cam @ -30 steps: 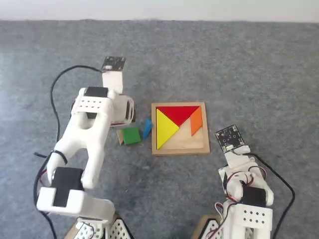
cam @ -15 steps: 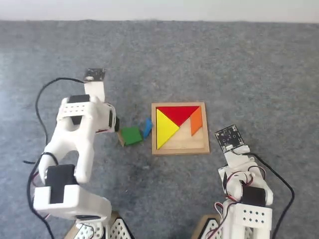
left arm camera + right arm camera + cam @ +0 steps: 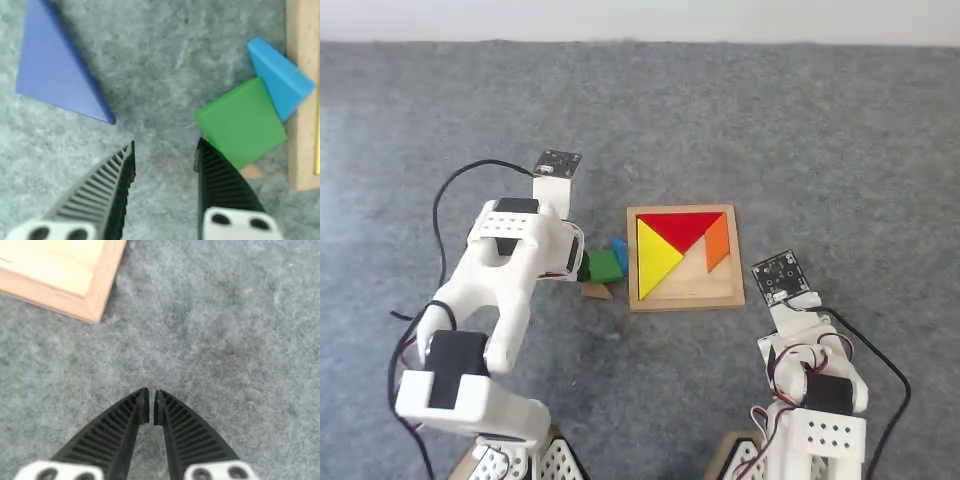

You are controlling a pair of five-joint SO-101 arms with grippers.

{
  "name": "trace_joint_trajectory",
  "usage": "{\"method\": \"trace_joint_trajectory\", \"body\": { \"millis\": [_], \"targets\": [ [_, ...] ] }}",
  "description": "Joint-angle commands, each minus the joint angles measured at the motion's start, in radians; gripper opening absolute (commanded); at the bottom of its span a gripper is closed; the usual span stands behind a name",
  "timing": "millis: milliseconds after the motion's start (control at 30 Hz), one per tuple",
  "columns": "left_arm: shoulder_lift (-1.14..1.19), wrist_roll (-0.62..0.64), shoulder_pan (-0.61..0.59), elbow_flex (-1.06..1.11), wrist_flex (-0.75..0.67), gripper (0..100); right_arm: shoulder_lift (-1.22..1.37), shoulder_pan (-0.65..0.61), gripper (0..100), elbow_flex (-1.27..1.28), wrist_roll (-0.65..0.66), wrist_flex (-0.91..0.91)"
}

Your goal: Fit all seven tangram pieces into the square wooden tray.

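The left pincer (image 3: 165,149) stands with its jaws apart and nothing between them, low over the surface (image 3: 820,150) on the wooden tray's (image 3: 686,298) outer left side. One finger lies against, or just beside, an edge of the green square (image 3: 241,122).

A second ago the arm was over the loose pieces. It then swung away from the tray and has now come back in, and the pieces have moved with it. The green square has slid toward the tray and is now pressed against the light-blue triangle (image 3: 280,82), which in turn touches the tray's left wall. The tan piece (image 3: 597,291) used to lie on the far side of the green square from the tray. It now peeks out from under the green square's nearer edge, close to the tray's front-left corner. The tray itself seems nudged a little to the right.

We read this as a shove, not a grasp — the pieces are bunched at the wall, none lifted.

Inside the tray, the red triangle (image 3: 680,227), yellow triangle (image 3: 655,258) and orange parallelogram (image 3: 717,243) are seated; the dark-blue triangle (image 3: 55,70) lies farther out from the tray than the green square. That leaves four pieces to place.

The right pincer (image 3: 151,405) hangs with its jaws together, holding nothing, off the tray's front-right corner.
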Motion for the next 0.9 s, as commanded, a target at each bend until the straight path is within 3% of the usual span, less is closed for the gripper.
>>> {"method": "trace_joint_trajectory", "body": {
  "millis": [0,233,400,633,867],
  "targets": [
    [-0.018,0.04,0.017,-0.065,0.057,19,-0.01,-0.01,3.7,-0.021,-0.011,-0.013],
    [-0.035,0.109,0.009,-0.12,0.101,19,-0.01,-0.012,3.7,-0.021,-0.011,-0.013],
    [-0.221,0.086,0.032,-0.041,0.08,19,-0.01,-0.012,3.7,-0.021,-0.011,-0.013],
    [-0.534,-0.043,0.253,0.219,-0.023,19,-0.01,-0.012,3.7,-0.021,-0.011,-0.013],
    [-0.39,-0.054,0.272,0.22,-0.074,19,-0.01,-0.012,3.7,-0.021,-0.011,-0.013]
  ]
}}
